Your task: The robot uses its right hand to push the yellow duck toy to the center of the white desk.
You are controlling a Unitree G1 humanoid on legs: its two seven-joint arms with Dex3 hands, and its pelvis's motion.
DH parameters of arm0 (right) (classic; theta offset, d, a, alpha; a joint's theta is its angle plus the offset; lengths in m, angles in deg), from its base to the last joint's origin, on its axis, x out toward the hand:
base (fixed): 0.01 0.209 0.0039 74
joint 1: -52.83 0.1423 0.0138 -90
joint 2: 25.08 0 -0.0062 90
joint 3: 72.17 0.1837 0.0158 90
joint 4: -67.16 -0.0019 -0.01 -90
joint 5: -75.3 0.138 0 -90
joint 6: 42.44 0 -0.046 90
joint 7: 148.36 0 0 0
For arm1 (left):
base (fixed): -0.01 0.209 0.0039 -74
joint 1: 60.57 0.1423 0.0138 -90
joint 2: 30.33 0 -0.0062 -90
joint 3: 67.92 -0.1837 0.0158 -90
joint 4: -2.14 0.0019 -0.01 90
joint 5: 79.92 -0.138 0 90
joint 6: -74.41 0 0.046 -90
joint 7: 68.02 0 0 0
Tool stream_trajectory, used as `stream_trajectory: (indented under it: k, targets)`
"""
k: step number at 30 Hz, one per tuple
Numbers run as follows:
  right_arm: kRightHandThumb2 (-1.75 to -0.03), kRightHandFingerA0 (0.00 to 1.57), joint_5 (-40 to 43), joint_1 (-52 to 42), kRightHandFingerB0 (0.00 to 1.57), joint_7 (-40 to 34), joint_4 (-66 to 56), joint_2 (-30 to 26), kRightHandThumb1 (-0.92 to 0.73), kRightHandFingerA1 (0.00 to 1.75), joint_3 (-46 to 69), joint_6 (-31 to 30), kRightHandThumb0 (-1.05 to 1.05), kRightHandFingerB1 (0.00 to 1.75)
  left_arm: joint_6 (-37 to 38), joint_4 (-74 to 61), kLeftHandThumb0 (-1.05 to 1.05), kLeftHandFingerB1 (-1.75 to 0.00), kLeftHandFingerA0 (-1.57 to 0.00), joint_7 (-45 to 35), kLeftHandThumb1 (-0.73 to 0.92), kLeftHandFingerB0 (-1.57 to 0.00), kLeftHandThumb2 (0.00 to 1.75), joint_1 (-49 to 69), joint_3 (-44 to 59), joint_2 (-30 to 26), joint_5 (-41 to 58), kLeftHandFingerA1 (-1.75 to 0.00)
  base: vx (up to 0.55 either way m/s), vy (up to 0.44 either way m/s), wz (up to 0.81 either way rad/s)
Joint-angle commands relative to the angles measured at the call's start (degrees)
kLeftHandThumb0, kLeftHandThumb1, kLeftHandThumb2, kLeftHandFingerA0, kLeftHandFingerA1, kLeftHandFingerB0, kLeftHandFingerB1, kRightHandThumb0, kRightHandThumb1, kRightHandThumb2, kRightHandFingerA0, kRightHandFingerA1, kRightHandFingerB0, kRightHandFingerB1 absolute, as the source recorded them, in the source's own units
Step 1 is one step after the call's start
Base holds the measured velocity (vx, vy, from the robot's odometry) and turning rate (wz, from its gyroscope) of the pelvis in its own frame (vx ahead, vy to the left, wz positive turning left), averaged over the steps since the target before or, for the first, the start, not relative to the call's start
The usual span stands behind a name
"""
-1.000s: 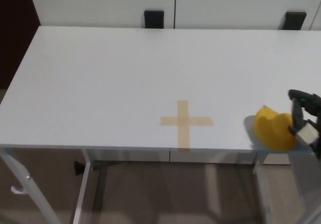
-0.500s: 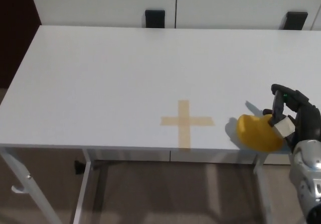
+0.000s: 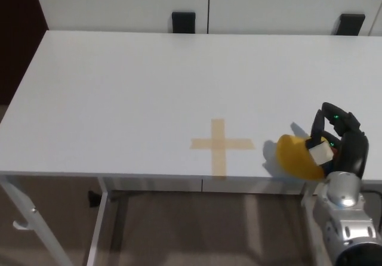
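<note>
The yellow duck toy [image 3: 293, 156] lies on the white desk [image 3: 131, 93] close to its front edge, a short way right of a tan tape cross [image 3: 220, 144]. My right hand [image 3: 335, 138] is pressed against the duck's right side, fingers apart and arched over it, not closed around it. Its silver forearm [image 3: 345, 218] comes up from the lower right corner. My left hand does not show.
Two black blocks [image 3: 183, 22] [image 3: 350, 23] stand behind the desk's far edge against white cabinet doors. The desk's front edge runs just below the duck and the cross. Metal desk legs [image 3: 98, 230] and brown floor show beneath.
My right hand has moved left and taken the duck with it, closer to the tape cross. More of the forearm has come into view.
</note>
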Motion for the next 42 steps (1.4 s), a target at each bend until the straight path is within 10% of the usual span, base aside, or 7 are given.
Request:
stream_trajectory:
  k: [1, 9, 10, 16, 22, 23, 42]
  targets:
    - [-1.07, 0.12, -4.5, 0.7, 0.34, -19.9, 2.9, 5.1, -0.69, 0.51, 0.4, 7.4, -0.78, 0.54, 4.5, 0.0, -0.03, -1.02, -0.98, -0.6, 0.44, -0.96, 1.05, 0.3, 0.2, -0.1, 0.4, -1.02, 0.00, 0.000, 0.00]
    - [-1.06, 0.17, -6.6, 1.9, 0.36, -24.7, 4.4, 8.0, -0.69, 0.54, -1.0, 9.5, -0.77, 0.56, 5.0, -0.2, -0.05, -0.98, -0.95, -0.5, 0.43, -0.91, 0.99, 0.1, -0.1, 0.2, 0.1, -0.98, 0.00, 0.000, 0.00]
    - [-0.66, 0.18, -6.7, 2.2, 0.41, -24.7, 4.8, 8.5, -0.87, 0.45, -1.1, 9.7, -0.74, 0.43, 4.8, 0.0, -0.05, -0.97, -0.95, -0.6, 0.46, -0.90, 1.01, -0.1, 0.0, 0.2, 0.2, -0.98, 0.00, 0.000, 0.00]
    - [-0.66, 0.19, -6.9, 3.1, 0.42, -24.7, 5.7, 9.5, -0.87, 0.45, -1.7, 10.6, -0.75, 0.43, 4.5, 0.1, -0.04, -1.00, -0.96, -0.9, 0.43, -0.94, 1.02, -0.4, 0.3, 0.4, 0.6, -0.98, 0.00, 0.000, 0.00]
    - [-1.06, 0.14, -7.3, 4.4, 0.31, -22.8, 7.5, 9.5, -0.70, 0.53, -4.0, 11.3, -0.81, 0.53, 4.3, -0.1, -0.06, -1.01, -0.97, -0.9, 0.45, -0.95, 1.03, -0.7, -0.3, 0.4, 0.0, -0.99, 0.00, 0.000, 0.00]
    - [-0.67, 0.24, -7.7, 4.5, 0.36, -21.0, 8.0, 8.9, -0.90, 0.52, -5.2, 11.5, -0.80, 0.44, 4.4, -0.1, -0.04, -1.01, -0.96, -1.1, 0.40, -0.92, 0.97, -0.6, -0.3, 0.3, 0.1, -0.98, 0.00, 0.000, 0.00]
    - [-0.71, 0.43, -2.5, 3.0, 0.40, 3.7, 6.2, 2.7, -0.92, 0.51, -7.2, 7.3, -0.83, 0.42, 4.6, -0.3, -0.07, -1.01, -0.94, -1.5, 0.45, -0.93, 1.00, -0.4, -0.6, -0.3, 0.0, -0.98, 0.00, 0.000, 0.00]
